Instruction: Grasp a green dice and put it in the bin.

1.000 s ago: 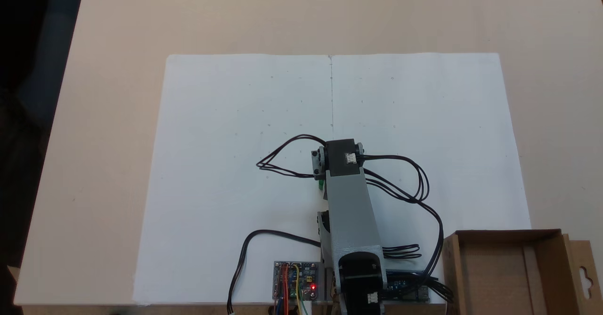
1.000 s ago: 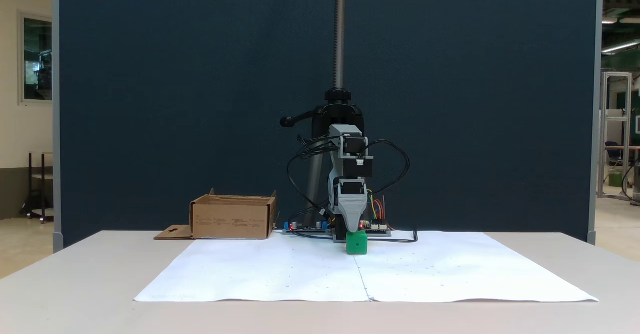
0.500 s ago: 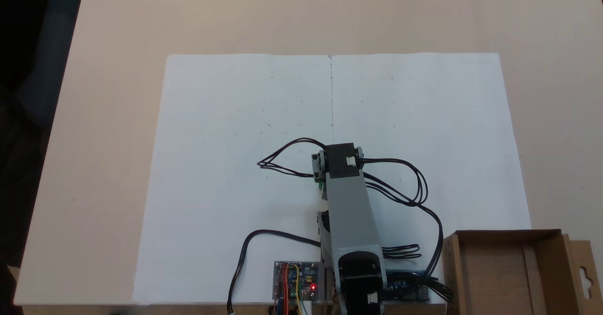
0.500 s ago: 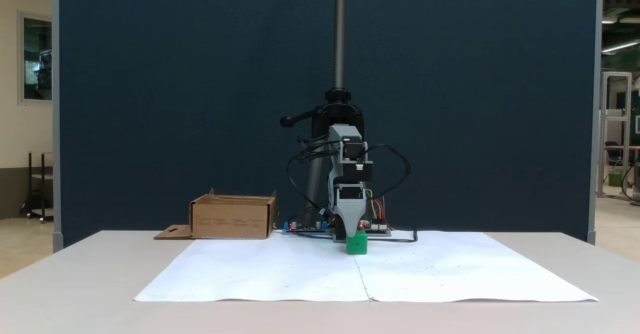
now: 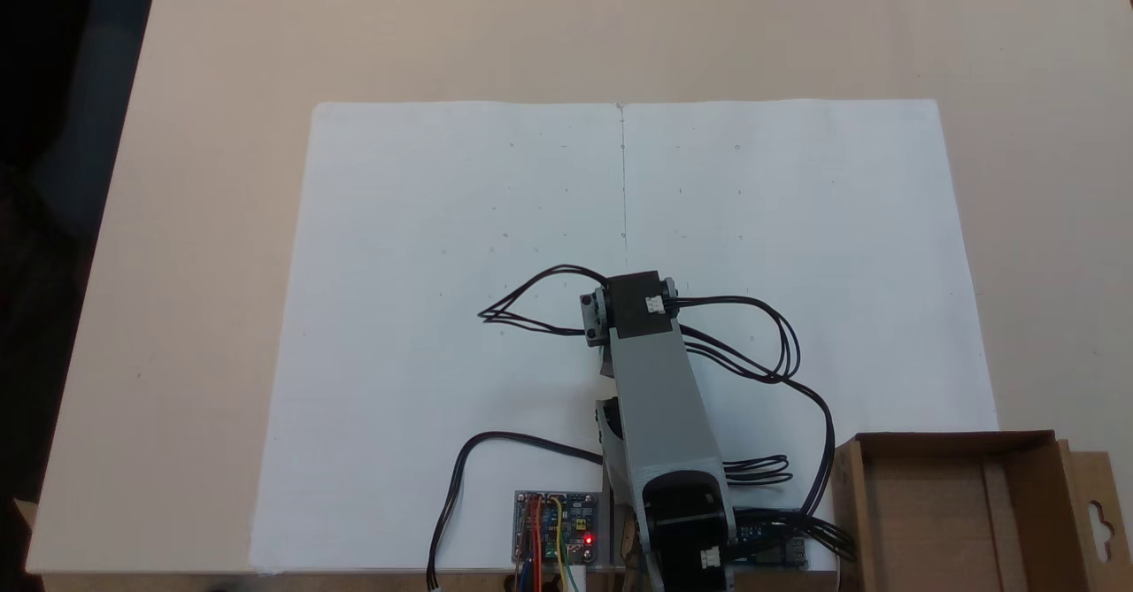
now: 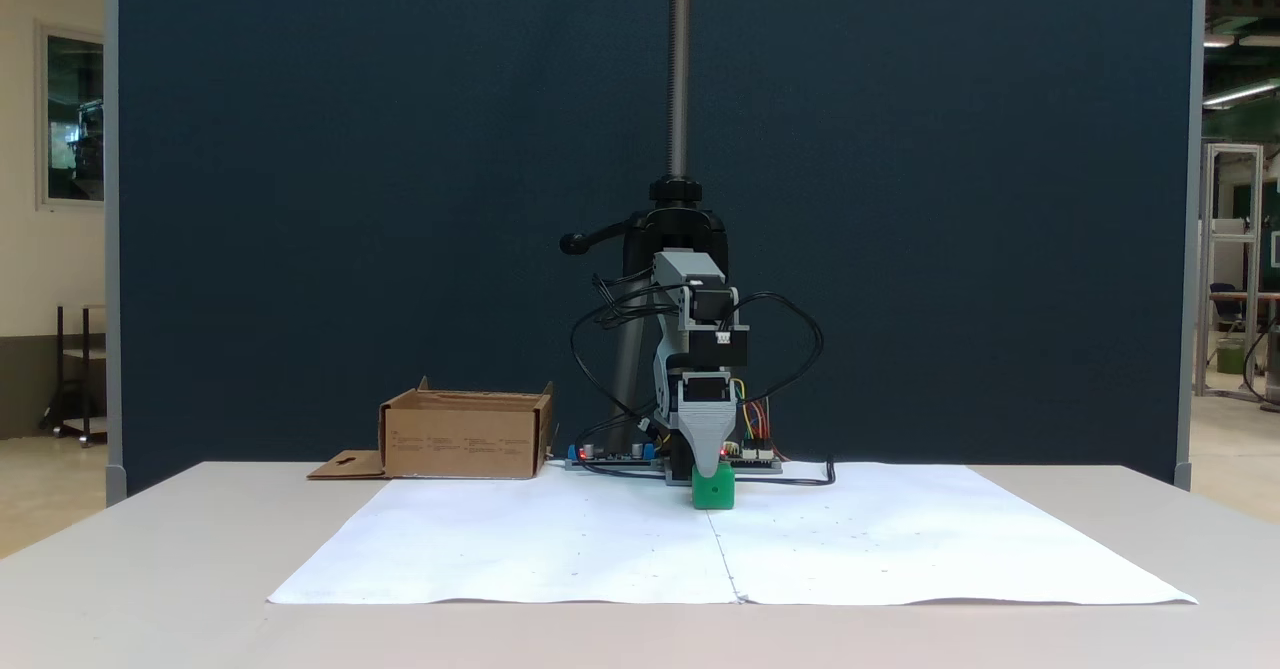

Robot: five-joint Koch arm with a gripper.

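The green dice [image 6: 713, 490] sits on the white paper sheet [image 6: 560, 549], close to the arm's base. My gripper [image 6: 708, 466] points straight down, and its grey front jaw tip meets the top of the dice. The other jaw lies behind it, so I cannot say whether it is open or shut. Seen from above in a fixed view, the grey arm [image 5: 659, 397] covers the dice and the jaws. The bin [image 5: 951, 439], a brown cardboard box with a hang-hole flap, stands at the lower right there and left of the arm [image 6: 465, 439] in the front-on fixed view.
Black cables [image 5: 531, 304] loop out to both sides of the wrist. A circuit board [image 5: 556, 528] with a red light lies beside the arm's base. A metal stand pole [image 6: 680, 69] rises behind the arm before a dark blue partition. White paper [image 5: 443, 220] spreads ahead of the arm.
The arm has sunk a little. The green sliver beside the wrist, seen from above earlier, is now covered. The dice stays in place.
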